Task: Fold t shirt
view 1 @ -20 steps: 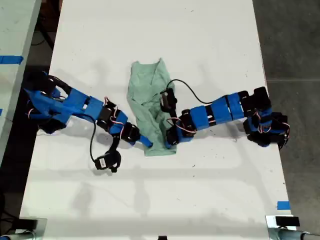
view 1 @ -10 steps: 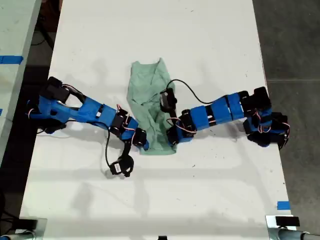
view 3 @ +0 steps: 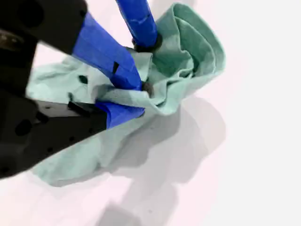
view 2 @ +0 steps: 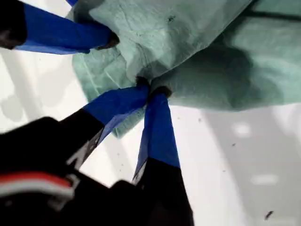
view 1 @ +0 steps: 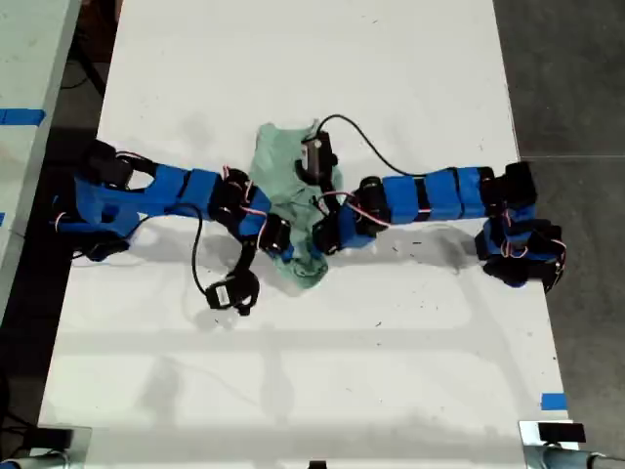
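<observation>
Jaws of my first gripper (view 2: 150,89) and my second gripper (view 3: 143,96) pinch t shirt (view 1: 288,191) hem.

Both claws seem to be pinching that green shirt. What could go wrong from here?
1. My first gripper pinches only a thin bit of the t shirt, so the cloth could slip out.
2. My second gripper grips right beside it, so the two might bump.
3. The shirt's held end is bunched, so the fold may come out crumpled.
</observation>
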{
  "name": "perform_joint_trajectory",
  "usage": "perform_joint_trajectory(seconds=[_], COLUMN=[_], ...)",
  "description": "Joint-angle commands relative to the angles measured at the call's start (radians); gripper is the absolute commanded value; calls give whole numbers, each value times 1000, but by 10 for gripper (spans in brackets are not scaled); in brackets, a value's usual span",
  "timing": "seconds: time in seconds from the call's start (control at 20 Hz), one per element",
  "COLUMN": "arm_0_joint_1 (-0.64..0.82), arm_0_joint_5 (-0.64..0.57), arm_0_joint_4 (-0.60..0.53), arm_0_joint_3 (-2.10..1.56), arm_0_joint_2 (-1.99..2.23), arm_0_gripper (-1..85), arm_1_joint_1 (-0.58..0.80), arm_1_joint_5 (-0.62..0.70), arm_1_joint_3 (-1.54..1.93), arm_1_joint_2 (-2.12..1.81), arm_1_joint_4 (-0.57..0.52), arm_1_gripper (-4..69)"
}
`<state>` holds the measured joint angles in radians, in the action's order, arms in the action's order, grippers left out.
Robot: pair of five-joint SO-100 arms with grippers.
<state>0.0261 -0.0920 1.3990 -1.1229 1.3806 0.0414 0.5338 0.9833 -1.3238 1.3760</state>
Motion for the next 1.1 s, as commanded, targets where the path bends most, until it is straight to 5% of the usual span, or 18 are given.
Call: perform_joint_trajectory(seconds=[0.0,0.3,0.4,0.45,0.65,0.9,1.05], arm_0_joint_1=[247,758,782,781,801,833,732], arm_0_joint_5=[-103,-374,-400,-402,-414,-422,-333], arm_0_joint_4=[97,97,55,44,166,195,195], arm_0_joint_3=[52,0,21,32,81,-40,-247], arm_0_joint_2=[181,-25,-204,-256,-210,202,572], arm_0_gripper=[-2,-2,58,206,298,291,248], arm_1_joint_1=[202,549,591,595,623,609,598], arm_1_joint_5=[146,383,407,414,428,413,296], arm_1_joint_3=[-54,-29,-60,-80,-98,-106,81], arm_1_joint_2=[-176,-72,60,103,83,-133,-410], arm_1_joint_4=[3,-98,-101,-98,-14,146,344], arm_1_gripper=[19,19,19,18,182,177,165])
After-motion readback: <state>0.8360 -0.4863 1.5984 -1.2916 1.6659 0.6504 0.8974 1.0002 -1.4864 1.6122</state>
